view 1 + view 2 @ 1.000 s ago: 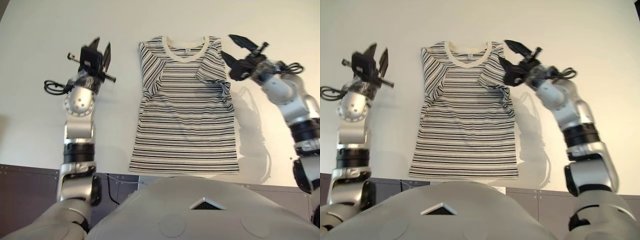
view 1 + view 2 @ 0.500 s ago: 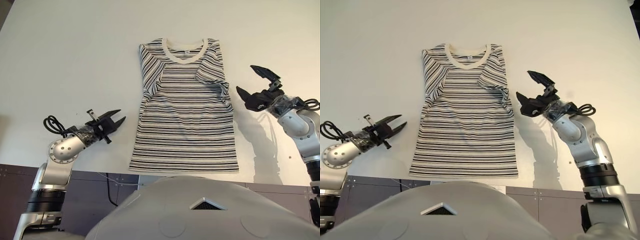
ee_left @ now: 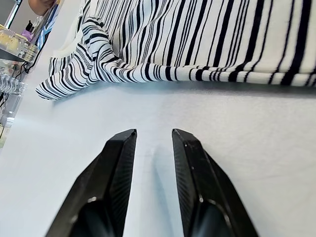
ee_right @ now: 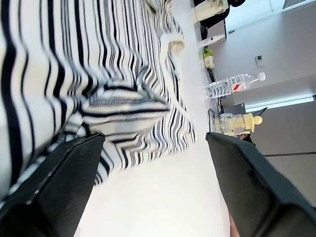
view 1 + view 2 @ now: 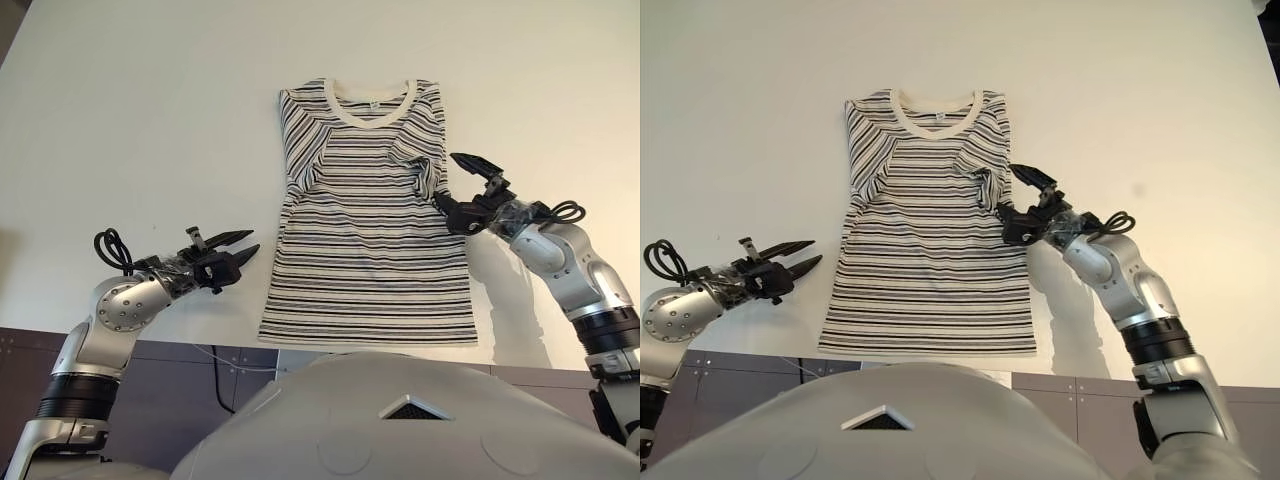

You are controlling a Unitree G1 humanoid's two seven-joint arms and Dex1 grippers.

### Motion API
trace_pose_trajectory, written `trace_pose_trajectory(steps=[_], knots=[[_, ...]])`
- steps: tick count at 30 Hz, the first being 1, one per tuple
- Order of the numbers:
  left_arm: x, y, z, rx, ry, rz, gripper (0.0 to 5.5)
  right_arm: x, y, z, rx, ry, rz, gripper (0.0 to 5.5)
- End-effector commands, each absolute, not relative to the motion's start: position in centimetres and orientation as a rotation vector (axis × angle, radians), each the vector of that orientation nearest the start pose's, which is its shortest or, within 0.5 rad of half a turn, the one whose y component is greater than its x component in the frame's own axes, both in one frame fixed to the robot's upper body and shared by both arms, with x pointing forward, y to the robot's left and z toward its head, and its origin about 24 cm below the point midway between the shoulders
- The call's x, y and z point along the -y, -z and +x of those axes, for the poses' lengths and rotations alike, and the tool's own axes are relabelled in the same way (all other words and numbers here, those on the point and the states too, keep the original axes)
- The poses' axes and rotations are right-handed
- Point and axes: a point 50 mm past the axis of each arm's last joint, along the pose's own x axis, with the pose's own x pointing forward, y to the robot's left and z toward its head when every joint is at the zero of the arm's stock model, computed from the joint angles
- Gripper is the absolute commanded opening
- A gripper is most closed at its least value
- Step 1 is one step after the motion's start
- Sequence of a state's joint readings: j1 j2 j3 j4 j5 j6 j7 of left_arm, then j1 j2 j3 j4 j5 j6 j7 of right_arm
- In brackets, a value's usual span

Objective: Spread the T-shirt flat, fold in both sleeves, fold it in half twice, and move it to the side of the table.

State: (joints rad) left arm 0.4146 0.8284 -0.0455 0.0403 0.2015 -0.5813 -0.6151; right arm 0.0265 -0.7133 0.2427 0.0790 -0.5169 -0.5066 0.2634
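T-shirt [image 5: 365,240] lies flat on the table [image 5: 150,120], collar far, long axis running away from the robot. R gripper [image 5: 450,181] is wide open and touching its right edge, so it's nearer. L gripper [image 5: 244,243], narrowly open, sits just off the lower-left edge.

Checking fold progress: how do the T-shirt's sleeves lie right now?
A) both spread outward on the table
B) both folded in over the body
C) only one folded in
B: the T-shirt lies at full length with both sleeves folded in over its striped body.
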Motion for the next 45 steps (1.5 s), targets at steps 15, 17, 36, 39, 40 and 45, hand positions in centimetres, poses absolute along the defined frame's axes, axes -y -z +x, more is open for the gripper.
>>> trace_pose_trajectory(steps=[15, 17, 36, 39, 40, 45], knots=[[-25.0, -3.4, 6.8, -0.331, 1.575, 1.004, 2.26, 23.3, -5.8, 10.2, 0.043, -1.675, -1.168, 3.85], [-24.9, -3.0, 6.8, -0.323, 1.588, 1.007, 2.26, 22.9, -5.7, 10.2, 0.045, -1.679, -1.16, 3.85], [-24.6, -1.3, 6.0, -0.258, 1.622, 0.944, 0.1, 22.1, -4.4, 9.9, 0.035, -1.67, -1.071, 0.13], [-24.2, -2.1, 6.2, -0.359, 1.516, 0.764, 0.1, 21.8, -4.7, 9.6, -0.116, -1.611, -0.865, 0.11], [-23.9, -2.3, 5.9, -0.425, 1.498, 0.659, 0.1, 21.6, -4.9, 9.3, -0.18, -1.595, -0.762, 0.11], [-23.1, -4.8, 6.0, -0.652, 1.426, 0.158, 0.1, 22.0, -6.2, 7.0, -0.48, -1.698, -0.351, 0.11]])
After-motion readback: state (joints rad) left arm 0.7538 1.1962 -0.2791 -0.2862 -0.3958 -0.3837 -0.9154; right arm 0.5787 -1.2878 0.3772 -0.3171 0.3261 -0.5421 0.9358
